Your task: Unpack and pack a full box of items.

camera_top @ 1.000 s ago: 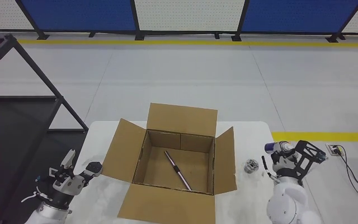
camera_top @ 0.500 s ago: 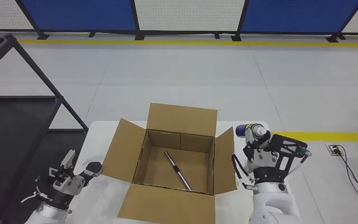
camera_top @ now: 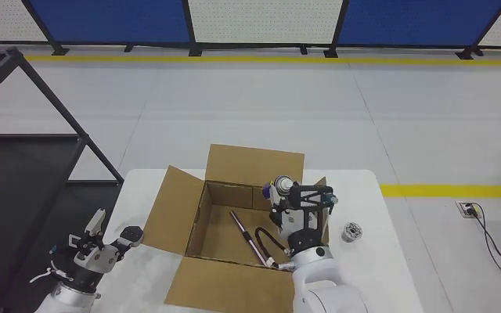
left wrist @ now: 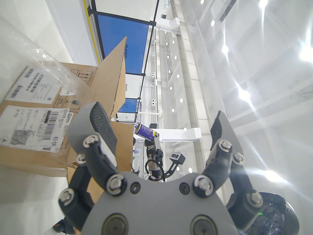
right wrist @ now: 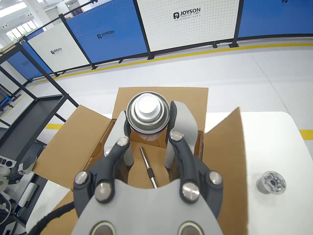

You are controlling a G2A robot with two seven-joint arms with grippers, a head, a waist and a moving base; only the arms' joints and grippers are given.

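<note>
An open cardboard box (camera_top: 235, 168) stands in the middle of the white table, flaps spread. A thin metal rod (camera_top: 247, 237) lies slanted on its floor. My right gripper (camera_top: 280, 190) hovers above the box's right half, shut on a spray can (right wrist: 148, 113) with a silver top and purple body, held upright. In the right wrist view the rod (right wrist: 147, 166) lies on the box floor below the can. My left gripper (camera_top: 112, 232) rests at the table's left front corner, open and holding nothing; its view looks up past the box's labelled wall (left wrist: 34, 123).
A small clear spool (camera_top: 352, 232) sits on the table right of the box, also the spool (right wrist: 271, 182) in the right wrist view. A dark metal rack (camera_top: 31, 180) stands left of the table. Blue and white partition panels (camera_top: 258, 19) line the far floor.
My right arm has swung left from the table's right edge, carrying the spray can over the box flap to above the box interior. The left arm has kept still.
</note>
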